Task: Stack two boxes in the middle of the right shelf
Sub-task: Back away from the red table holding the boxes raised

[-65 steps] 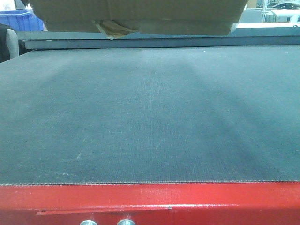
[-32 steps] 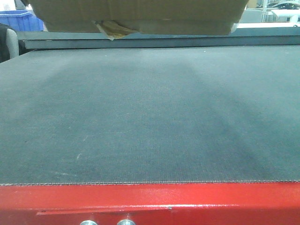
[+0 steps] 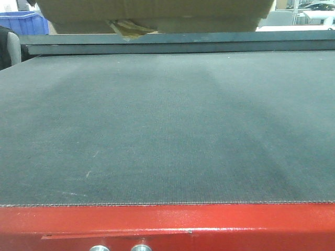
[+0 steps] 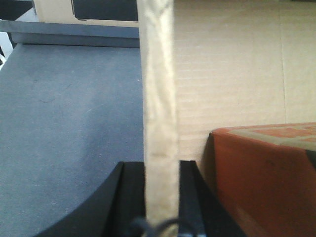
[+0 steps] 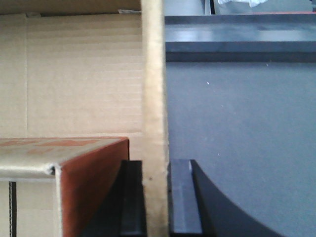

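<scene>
The left claw (image 4: 160, 197) and right claw (image 5: 157, 197) are each clamped on an opposite upright wall of the cardboard box (image 3: 157, 13), so it hangs level, seemingly clear of the dark matted platform (image 3: 167, 130), ready for carrying, with a red-printed carton (image 4: 266, 173) riding inside

Flat, cool light spreads across the dark matted surface (image 3: 167, 130), broken by faint broad shadows below the cardboard box (image 3: 157, 10); the red front edge (image 3: 167, 225) carries small glints. Both wrist views are soft-focused up close, the box wall's edge (image 4: 158, 98) washed pale, the lower corners sunk in black
</scene>
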`<action>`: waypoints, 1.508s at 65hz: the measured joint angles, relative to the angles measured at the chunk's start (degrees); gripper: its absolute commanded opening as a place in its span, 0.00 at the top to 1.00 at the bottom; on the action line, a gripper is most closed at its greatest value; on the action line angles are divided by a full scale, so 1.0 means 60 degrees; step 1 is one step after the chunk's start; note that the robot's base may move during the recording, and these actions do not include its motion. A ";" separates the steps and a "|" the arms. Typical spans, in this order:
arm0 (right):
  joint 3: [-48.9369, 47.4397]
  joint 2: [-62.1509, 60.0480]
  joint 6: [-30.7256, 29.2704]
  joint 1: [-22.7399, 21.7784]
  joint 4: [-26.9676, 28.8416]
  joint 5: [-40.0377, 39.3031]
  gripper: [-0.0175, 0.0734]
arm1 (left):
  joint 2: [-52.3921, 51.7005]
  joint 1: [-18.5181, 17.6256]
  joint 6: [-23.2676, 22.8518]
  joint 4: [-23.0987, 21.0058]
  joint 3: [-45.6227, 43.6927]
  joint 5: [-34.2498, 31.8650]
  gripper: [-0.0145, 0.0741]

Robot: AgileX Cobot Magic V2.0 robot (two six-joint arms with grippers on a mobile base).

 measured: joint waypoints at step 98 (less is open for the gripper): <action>0.0000 0.0000 -0.0001 0.0000 -0.0057 -0.0145 0.98 | 0.0000 0.0000 -0.0037 0.0057 0.0000 -0.0056 0.96</action>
